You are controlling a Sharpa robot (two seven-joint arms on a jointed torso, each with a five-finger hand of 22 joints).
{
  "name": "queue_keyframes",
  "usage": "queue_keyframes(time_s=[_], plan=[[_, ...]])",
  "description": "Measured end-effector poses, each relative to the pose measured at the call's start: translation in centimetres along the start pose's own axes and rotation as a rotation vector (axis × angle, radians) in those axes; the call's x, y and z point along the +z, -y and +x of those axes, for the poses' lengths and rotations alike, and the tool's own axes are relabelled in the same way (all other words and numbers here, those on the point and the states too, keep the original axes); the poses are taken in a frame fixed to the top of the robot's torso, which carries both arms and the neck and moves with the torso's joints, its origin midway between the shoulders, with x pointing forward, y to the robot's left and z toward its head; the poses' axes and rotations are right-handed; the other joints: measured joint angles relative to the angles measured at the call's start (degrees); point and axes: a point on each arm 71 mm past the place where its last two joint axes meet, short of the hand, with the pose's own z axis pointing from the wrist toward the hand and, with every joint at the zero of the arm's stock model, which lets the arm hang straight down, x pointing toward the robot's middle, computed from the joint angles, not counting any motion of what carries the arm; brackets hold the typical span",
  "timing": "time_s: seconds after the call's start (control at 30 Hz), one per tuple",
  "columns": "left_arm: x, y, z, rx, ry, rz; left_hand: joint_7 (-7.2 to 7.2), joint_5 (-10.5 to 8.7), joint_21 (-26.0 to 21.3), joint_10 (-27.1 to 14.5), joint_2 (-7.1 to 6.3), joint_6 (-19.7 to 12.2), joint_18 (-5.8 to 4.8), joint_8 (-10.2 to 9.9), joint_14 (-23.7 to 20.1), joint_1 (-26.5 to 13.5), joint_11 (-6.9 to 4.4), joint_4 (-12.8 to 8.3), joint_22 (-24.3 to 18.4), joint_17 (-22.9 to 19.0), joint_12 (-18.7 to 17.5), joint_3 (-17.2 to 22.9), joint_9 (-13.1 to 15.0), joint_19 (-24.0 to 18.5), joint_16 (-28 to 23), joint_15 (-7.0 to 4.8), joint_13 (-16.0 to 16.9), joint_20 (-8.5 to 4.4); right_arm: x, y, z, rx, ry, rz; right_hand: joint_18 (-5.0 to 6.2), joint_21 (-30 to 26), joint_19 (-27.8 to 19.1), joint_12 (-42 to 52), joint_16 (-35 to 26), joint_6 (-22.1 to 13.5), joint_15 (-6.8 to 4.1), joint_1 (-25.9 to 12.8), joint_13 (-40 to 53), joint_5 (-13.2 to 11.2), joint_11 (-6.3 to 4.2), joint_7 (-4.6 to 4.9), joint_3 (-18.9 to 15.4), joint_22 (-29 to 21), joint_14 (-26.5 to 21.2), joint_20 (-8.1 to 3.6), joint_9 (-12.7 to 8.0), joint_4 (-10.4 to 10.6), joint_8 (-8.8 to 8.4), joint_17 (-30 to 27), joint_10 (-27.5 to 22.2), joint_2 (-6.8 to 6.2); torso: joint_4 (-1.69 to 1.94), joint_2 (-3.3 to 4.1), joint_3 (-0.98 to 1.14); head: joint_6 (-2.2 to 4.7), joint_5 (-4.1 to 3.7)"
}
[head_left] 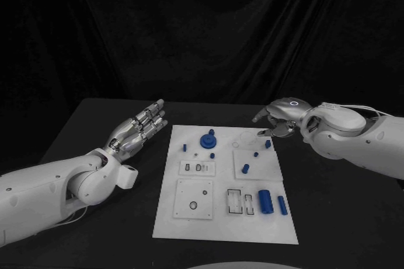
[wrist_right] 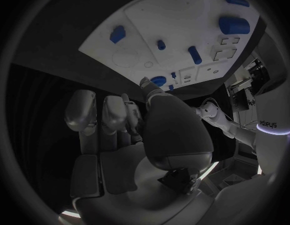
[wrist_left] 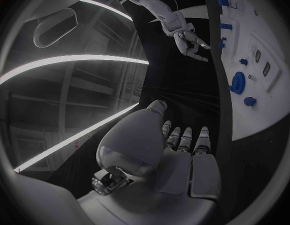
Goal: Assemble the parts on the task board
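Fingers [head_left: 150, 118] apart, task board [head_left: 190, 225], black table [head_left: 101, 123]

black table [head_left: 101, 114] | black curtain [head_left: 202, 41] behind (folds visible)

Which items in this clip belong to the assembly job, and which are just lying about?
Belongs to the job:
task board
blue round part
blue cylinder
small blue pegs
left hand, open
right hand, fingers curled, holding nothing visible

Just there:
black table
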Motion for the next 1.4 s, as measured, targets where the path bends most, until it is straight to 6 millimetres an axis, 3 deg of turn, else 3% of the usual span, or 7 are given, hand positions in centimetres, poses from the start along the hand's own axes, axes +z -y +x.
queue_keyframes(time_s=[0.07, 0.17, 0.37, 0.6, 0.97, 1.2, 1.4], plan=[[0.0, 0.0, 0.1, -0.001, -0.001, 0.000, 0.00, 0.00, 0.00, 0.00, 0.00, 0.00, 0.01, 0.00, 0.00, 0.00, 0.00, 0.00, 0.00, 0.00, 0.00, 0.00, 0.00, 0.00, 0.00, 0.00, 0.00, 0.00, -0.5, 0.9, 0.7, 0.001, -0.016, 0.027, 0.00, -1.01, 0.00, -3.53, -3.70, 0.00, 0.00, 0.24, -7.35, 0.00, 0.00, 0.00, -0.47, 0.00, 0.00, 0.00, -0.21, 0.07, 0.00, -3.66, 0.00, 0.24, -0.07, -0.07, -0.03, -0.09, -0.01], [0.0, 0.0, 0.1, -0.001, -0.002, 0.000, 0.00, 0.00, 0.00, -0.21, 0.00, 0.00, 0.00, 0.00, 0.00, 0.00, 0.20, 0.00, 0.00, 0.00, 0.00, 0.00, 0.00, 0.00, 0.00, 0.00, 0.00, 0.00, -1.0, 1.6, 1.8, 0.005, -0.041, 0.053, 0.01, -1.17, 0.21, -3.93, -5.73, 0.00, 0.00, 0.32, -8.95, 0.07, 0.29, 0.00, -0.79, 0.00, 0.00, 0.21, -0.30, 0.06, 0.00, -6.22, 0.97, 0.32, -0.12, -0.15, -0.07, -0.22, 0.27], [0.0, -0.2, 0.2, -0.005, -0.004, -0.003, 0.00, 0.00, 0.00, -0.21, 0.00, 0.00, 0.00, 0.00, 0.21, 0.00, 0.20, 0.00, -0.01, 0.01, 0.00, 0.00, 0.00, 0.00, 0.00, 0.21, 0.01, 0.00, -1.6, 2.6, 3.3, 0.015, -0.066, 0.082, 0.00, 0.72, 1.03, -0.45, -4.04, 0.23, 0.00, 0.31, -6.35, 0.70, 0.40, 0.23, -1.51, -0.01, 0.00, 0.61, -0.30, -0.01, 0.00, -5.46, 2.48, 0.32, -0.17, -0.30, -0.12, -0.75, 0.59], [0.0, -0.4, 0.3, -0.009, -0.006, -0.007, 0.00, 0.00, 0.00, -0.21, 0.00, 0.00, 0.00, 0.00, 0.21, 0.00, 0.19, 0.00, -0.03, 0.02, 0.00, 0.00, 0.00, 0.00, 0.00, 0.21, 0.02, 0.00, -1.6, 2.8, 4.2, 0.023, -0.076, 0.088, 0.01, 2.07, 1.43, 1.07, -2.37, 0.62, 0.00, 0.20, -5.47, 0.70, 0.42, 0.62, -1.97, -0.01, 0.00, 0.62, 0.06, 0.15, 0.00, -4.37, 2.50, 0.39, -0.14, -0.30, -0.11, -1.10, 0.34], [-0.1, -0.6, 0.3, -0.013, -0.009, -0.010, 0.00, 0.00, 0.00, -0.22, 0.00, 0.00, 0.00, 0.00, 0.21, 0.00, 0.18, 0.00, -0.03, -0.03, 0.00, 0.00, 0.00, 0.00, 0.00, 0.21, 0.03, 0.00, -1.5, 2.8, 4.6, 0.030, -0.080, 0.078, 0.00, 2.09, 1.44, 1.20, -1.39, 0.83, 0.00, -1.40, -5.51, -2.62, 0.42, 0.83, -3.67, -0.01, 0.00, 0.60, 1.37, 1.85, 0.00, -4.52, 2.47, -0.77, -0.13, -0.17, -0.03, -1.20, 0.27], [-0.1, -0.6, 0.3, -0.014, -0.010, -0.010, 0.00, 0.00, 0.00, -0.22, 0.00, 0.00, 0.00, 0.00, -0.01, 0.00, 0.18, -0.17, -0.03, -0.03, 0.00, 0.16, 0.00, 0.00, 0.00, 0.42, 0.04, 0.00, -1.5, 2.7, 5.0, 0.032, -0.086, 0.078, 0.00, 3.57, 1.74, 1.20, 3.86, 0.62, 0.00, -1.81, -5.51, -3.39, 0.42, 1.04, -3.61, -0.02, 0.00, 0.30, 2.84, 4.00, 0.01, -0.18, 2.46, -1.22, -0.15, -0.09, -0.03, -0.98, 0.27], [-0.1, -0.6, 0.3, -0.015, -0.011, -0.012, 0.00, 0.00, 0.00, -0.22, 0.00, 0.00, 0.00, 0.00, -0.01, 0.00, 0.18, -0.16, -0.03, -0.02, 0.00, 0.16, 0.00, 0.00, 0.00, 0.42, 0.04, 0.00, -1.5, 2.5, 5.3, 0.035, -0.090, 0.075, 0.01, 5.99, 2.26, 1.20, 18.98, 0.41, 0.00, -0.67, -6.05, -1.83, 0.75, 1.24, -3.15, 0.03, 0.00, 0.41, 6.08, 5.47, 0.19, 14.24, 2.79, -2.36, -0.14, -0.05, -0.03, -0.85, 0.35]])
